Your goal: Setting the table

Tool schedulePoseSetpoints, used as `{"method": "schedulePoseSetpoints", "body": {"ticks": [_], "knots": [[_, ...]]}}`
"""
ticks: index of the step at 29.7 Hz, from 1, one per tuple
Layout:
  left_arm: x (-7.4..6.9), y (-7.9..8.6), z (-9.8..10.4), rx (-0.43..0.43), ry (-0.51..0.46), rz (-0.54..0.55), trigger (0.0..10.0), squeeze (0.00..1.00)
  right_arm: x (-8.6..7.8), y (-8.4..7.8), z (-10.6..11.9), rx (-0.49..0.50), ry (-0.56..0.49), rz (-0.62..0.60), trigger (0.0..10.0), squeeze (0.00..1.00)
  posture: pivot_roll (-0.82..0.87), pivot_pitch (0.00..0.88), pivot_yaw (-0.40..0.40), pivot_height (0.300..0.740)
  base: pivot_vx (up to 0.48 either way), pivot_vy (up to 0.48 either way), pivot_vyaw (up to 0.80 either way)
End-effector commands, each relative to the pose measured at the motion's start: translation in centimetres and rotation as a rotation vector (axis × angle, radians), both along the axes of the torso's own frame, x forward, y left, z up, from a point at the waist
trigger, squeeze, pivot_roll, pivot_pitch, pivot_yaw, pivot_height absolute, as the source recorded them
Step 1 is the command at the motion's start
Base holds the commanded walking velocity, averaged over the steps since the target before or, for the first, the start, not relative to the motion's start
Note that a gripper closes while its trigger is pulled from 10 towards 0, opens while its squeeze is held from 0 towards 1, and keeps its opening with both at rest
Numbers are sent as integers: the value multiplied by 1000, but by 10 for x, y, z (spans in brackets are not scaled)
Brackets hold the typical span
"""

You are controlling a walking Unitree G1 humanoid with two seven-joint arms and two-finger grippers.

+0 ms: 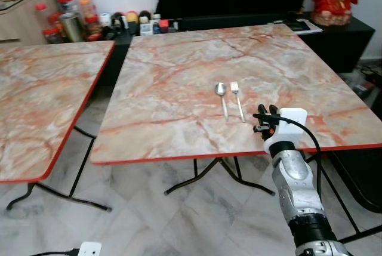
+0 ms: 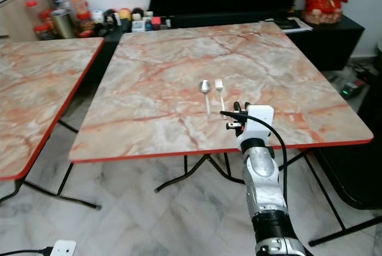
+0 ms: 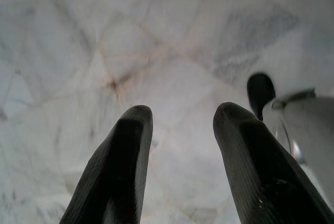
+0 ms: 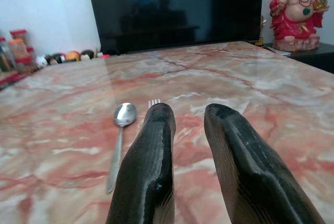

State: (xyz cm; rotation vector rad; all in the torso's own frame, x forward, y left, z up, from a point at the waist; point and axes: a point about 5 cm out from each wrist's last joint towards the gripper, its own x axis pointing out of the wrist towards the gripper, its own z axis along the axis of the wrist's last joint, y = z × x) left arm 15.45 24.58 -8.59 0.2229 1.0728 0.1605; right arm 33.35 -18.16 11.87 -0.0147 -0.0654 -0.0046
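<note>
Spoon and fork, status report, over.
Right gripper open, empty, beside the fork. Spoon alongside it on the table. Left gripper open, idle over floor.

Silver right arm (image 1: 293,178) here, a ribbed metallic forearm capped by a boxy white wrist housing, with a black cable looping from that housing down its side. The right gripper (image 4: 188,125) shows two long, rounded matte-black fingers, and the left gripper (image 3: 182,130) has the same black pair.
</note>
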Motion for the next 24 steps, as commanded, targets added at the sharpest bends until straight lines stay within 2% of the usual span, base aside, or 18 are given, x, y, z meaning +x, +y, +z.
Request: {"method": "schedulePoseSetpoints", "body": {"ticks": [1, 4, 5, 6, 7, 14, 20, 23, 24], "knots": [[-4, 5, 0, 6, 8, 15, 10000, 0, 2, 9, 5, -8, -21, 32, 10000, 0, -40, 0, 49, 740, 480, 0, 0], [-4, 1, -1, 2, 10, 14, 10000, 0, 1, 13, 6, -19, -29, 56, 10000, 0, -40, 0, 49, 740, 480, 0, 533], [-4, -8, -4, -6, 14, 11, 10000, 0, 1, 14, 5, -1, -27, 57, 10000, 0, -39, 0, 47, 740, 480, 0, 563], [-4, -8, -4, -6, 14, 11, 10000, 0, 1, 14, 5, -1, -27, 57, 10000, 0, -39, 0, 47, 740, 480, 0, 563], [-3, -16, -5, -13, 16, 8, 10000, 0, 1, 14, 5, 14, -25, 53, 10000, 0, -39, 0, 47, 740, 480, 0, 0], [-1, -32, -8, -31, 21, -5, 10000, 0, 1, 12, 5, 12, -22, 49, 10000, 0, -38, 0, 47, 740, 480, 0, 0], [-1, -31, -8, -29, 21, -7, 10000, 0, 1, 11, 4, 14, -17, 47, 10000, 0, -41, 0, 49, 740, 435, 0, 0], [-5, -13, -6, -21, 23, 2, 10000, 0, -1, 13, 2, 5, -4, 51, 10000, 0, -40, 0, 49, 740, 97, 0, 0], [-5, -12, -5, -20, 23, 3, 10000, 0, -1, 13, 2, 4, -3, 51, 10000, 0, -40, 0, 49, 740, 0, 0, 0]]}}
